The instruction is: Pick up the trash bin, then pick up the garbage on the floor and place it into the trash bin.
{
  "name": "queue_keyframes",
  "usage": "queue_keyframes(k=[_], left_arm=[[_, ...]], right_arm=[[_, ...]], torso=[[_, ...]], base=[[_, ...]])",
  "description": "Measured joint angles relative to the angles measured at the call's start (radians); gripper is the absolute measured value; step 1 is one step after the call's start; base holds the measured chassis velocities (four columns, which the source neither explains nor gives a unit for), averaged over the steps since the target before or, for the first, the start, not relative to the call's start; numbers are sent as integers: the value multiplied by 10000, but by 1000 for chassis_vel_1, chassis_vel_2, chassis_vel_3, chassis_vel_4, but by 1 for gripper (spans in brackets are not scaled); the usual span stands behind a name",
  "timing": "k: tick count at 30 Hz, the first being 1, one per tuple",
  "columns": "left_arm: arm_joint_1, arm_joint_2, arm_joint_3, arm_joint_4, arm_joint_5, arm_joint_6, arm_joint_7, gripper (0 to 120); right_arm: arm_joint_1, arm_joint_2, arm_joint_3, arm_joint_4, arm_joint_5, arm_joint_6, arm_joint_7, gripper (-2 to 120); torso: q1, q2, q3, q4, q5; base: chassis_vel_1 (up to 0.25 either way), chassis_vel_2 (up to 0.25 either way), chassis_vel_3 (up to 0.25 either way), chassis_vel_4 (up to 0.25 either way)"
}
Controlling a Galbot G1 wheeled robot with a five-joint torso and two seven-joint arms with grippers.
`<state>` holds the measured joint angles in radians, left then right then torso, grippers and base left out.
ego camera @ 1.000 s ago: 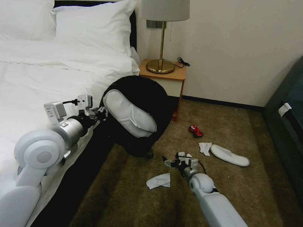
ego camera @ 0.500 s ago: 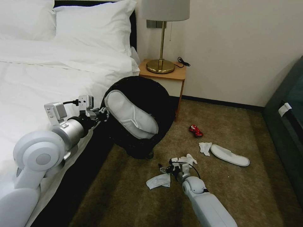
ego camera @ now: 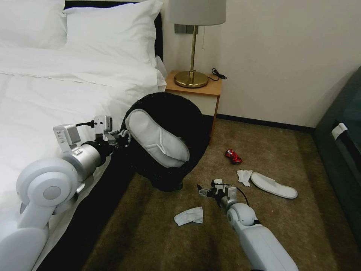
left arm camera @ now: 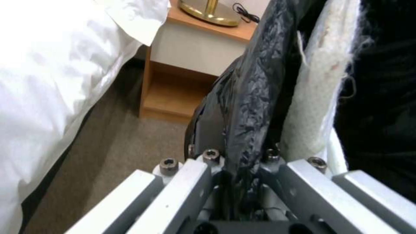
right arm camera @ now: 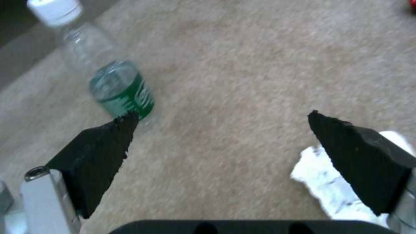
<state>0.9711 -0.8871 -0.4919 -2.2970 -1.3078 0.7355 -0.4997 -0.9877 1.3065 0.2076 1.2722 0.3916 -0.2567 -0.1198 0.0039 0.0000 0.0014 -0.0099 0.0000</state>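
Right hand: right hand hovers low over the floor, black wedge pads spread wide and holding nothing; a crumpled white tissue lies under one pad, bare carpet between them.
Bottle: clear plastic bottle with a green label and white cap lies on its side just beyond the other pad.
Flat tissue: a second, flatter white tissue rests on the floor just beside the right arm.
Left hand: left hand is pinched on the rim of the trash bin, gripping it through a wrinkled black liner.
Trash bin: round, black, mesh-textured, held off the floor beside the bed, mouth tipped toward the robot; a white fuzzy slipper lies across the opening.
Farther litter: another small tissue next to a second white slipper, and a crushed red can beyond, all on the floor.
Floor: tan short-pile carpet.
Risk, grasp: soft tissue may slip from the pads if only an edge is caught; the smooth round bottle would likely roll if nudged.
Risk, bin: with the mouth tilted, the slipper could slide out, and it partly blocks new drops.
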Motion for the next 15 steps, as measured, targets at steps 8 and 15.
queue_keyframes(k=[8,15], left_arm=[[-82,-20,85,62,6,0,9,1],[-81,-42,84,99,7,0,26,1]], right_arm=[[-176,34,-351,48,-10,-8,-277,100],[-420,-183,-878,321,-24,-9,-580,100]], torso=[[0,0,0,1,1],[0,0,0,1,-1]], base=[[0,0,0,0],[0,0,0,0]])
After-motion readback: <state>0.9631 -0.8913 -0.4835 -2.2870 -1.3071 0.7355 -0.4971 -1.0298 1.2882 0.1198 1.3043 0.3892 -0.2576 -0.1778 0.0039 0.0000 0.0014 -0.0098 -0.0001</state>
